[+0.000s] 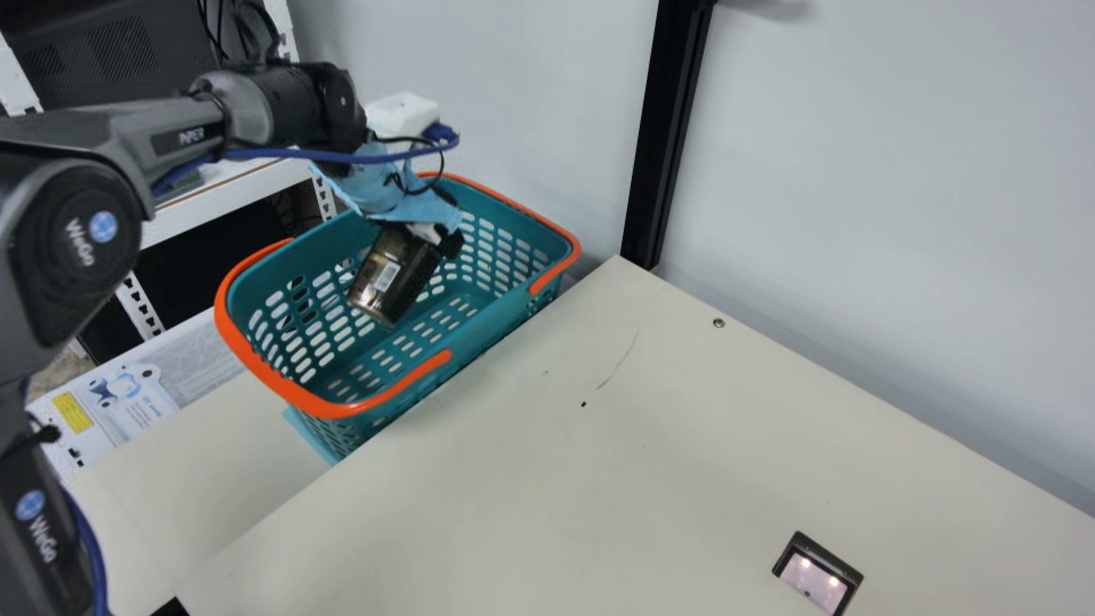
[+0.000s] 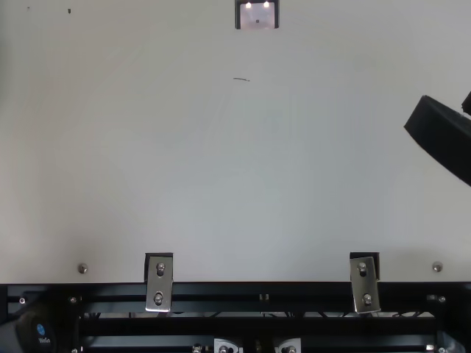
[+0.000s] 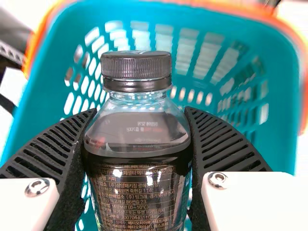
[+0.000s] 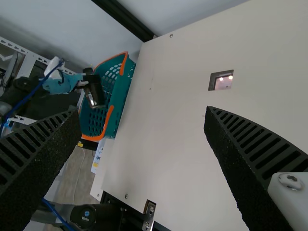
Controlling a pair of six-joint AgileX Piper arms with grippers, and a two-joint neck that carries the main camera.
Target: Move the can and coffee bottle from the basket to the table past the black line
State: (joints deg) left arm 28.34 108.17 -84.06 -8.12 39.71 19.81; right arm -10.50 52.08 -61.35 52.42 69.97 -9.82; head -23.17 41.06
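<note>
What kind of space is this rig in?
Probably a robotics lab or workshop: an arm with exposed blue cabling, a white slotted-metal rack, and a black upright beam by the wall.

In the main view there is one coffee bottle [image 1: 398, 272] and one basket [image 1: 498, 320] toward nine o'clock, the basket with two orange handles [image 1: 282, 387]; one black post [image 1: 670, 137] at one o'clock; one dark-framed panel [image 1: 813, 582] between four and five. The top view has two steel brackets [image 2: 159, 285], at seven and four o'clock.
</note>
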